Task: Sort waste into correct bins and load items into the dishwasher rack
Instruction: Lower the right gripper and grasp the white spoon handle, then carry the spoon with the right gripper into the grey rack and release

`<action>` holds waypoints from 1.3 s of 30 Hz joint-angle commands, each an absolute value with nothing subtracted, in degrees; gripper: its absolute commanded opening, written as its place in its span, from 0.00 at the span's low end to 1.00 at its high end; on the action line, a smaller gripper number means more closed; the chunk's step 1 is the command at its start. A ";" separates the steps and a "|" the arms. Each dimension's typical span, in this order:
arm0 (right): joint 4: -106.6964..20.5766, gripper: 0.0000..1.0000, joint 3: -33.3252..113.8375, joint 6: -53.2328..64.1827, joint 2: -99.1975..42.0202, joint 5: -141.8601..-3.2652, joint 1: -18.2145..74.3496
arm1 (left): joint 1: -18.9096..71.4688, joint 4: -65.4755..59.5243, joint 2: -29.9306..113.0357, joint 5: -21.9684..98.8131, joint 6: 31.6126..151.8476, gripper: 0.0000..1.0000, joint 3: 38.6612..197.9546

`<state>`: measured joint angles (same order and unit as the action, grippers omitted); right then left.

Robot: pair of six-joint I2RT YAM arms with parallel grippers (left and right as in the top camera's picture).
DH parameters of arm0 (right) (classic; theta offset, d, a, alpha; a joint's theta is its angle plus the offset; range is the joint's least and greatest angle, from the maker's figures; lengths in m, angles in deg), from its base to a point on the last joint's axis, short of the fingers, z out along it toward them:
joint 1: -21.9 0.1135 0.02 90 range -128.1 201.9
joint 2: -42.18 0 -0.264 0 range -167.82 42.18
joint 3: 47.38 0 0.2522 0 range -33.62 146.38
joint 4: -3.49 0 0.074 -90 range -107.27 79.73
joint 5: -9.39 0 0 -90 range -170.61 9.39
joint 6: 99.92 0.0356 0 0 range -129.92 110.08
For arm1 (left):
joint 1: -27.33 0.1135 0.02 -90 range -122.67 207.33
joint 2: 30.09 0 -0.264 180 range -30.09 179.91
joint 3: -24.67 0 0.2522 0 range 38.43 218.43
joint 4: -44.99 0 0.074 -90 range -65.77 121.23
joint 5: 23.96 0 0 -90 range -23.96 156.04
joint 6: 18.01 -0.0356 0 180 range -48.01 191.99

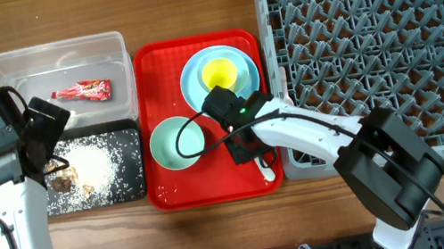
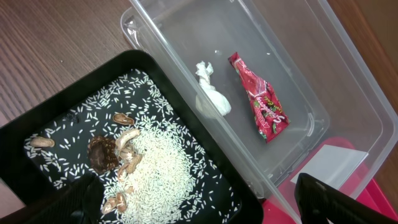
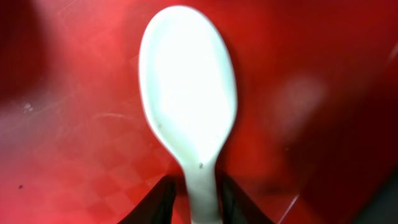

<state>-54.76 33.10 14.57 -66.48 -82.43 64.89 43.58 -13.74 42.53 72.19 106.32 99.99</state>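
Note:
A white plastic spoon (image 3: 186, 93) lies on the red tray (image 3: 74, 124). My right gripper (image 3: 198, 183) is low over the spoon's handle, one finger on each side, with a thin strip of tray showing on the left. Overhead, this gripper (image 1: 242, 146) is near the tray's front right, with the spoon (image 1: 267, 169) just past it. My left gripper (image 2: 202, 202) hangs open and empty above the black tray (image 2: 124, 59) of rice (image 2: 155, 168) and brown bits (image 2: 102, 152). The clear tub (image 2: 298, 50) holds the red wrapper (image 2: 261, 99) and white scrap (image 2: 211, 93).
On the red tray (image 1: 157, 63) stand a yellow cup (image 1: 220, 74) on a light-blue plate (image 1: 188, 85) and a mint-green bowl (image 1: 172, 142). The grey dishwasher rack (image 1: 382, 52) fills the right side. The clear tub (image 1: 52, 52) and black tray (image 1: 129, 190) sit left.

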 commanded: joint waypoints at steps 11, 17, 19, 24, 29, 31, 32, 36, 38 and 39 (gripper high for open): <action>-62.11 0.04 45.80 11.07 -59.24 -76.20 64.95 | 43.86 -13.61 41.96 72.37 105.42 1.00 100.47; -66.00 0.04 47.98 11.29 -48.16 -82.02 52.58 | 43.86 -13.61 41.96 72.37 105.42 1.00 100.47; -64.29 0.05 47.61 11.11 -48.27 -82.04 46.94 | 43.86 -13.61 41.96 72.37 105.40 1.00 100.47; -62.28 0.05 46.78 11.27 -52.38 -87.20 43.18 | 43.86 -13.61 41.96 72.37 105.40 1.00 100.47; -60.47 0.06 46.78 11.07 -57.10 -89.71 43.03 | 43.86 -13.61 41.96 72.37 105.42 1.00 100.47; -60.27 0.06 46.76 11.07 -57.80 -89.82 43.03 | 43.84 -13.61 41.96 72.37 105.42 1.00 100.47; -60.25 0.06 46.76 11.07 -57.87 -89.82 43.03 | 43.86 -13.61 41.96 72.37 105.42 1.00 100.47; -60.27 0.22 46.76 11.00 -57.87 -89.82 43.03 | 43.86 -13.61 41.96 72.37 105.42 1.00 100.47; -60.34 0.25 46.76 10.83 -57.87 -89.82 43.03 | 43.86 -13.61 41.96 72.37 105.42 1.00 100.47; -60.40 0.25 46.76 10.85 -57.87 -89.82 43.03 | 43.86 -13.61 41.96 72.37 105.42 1.00 100.47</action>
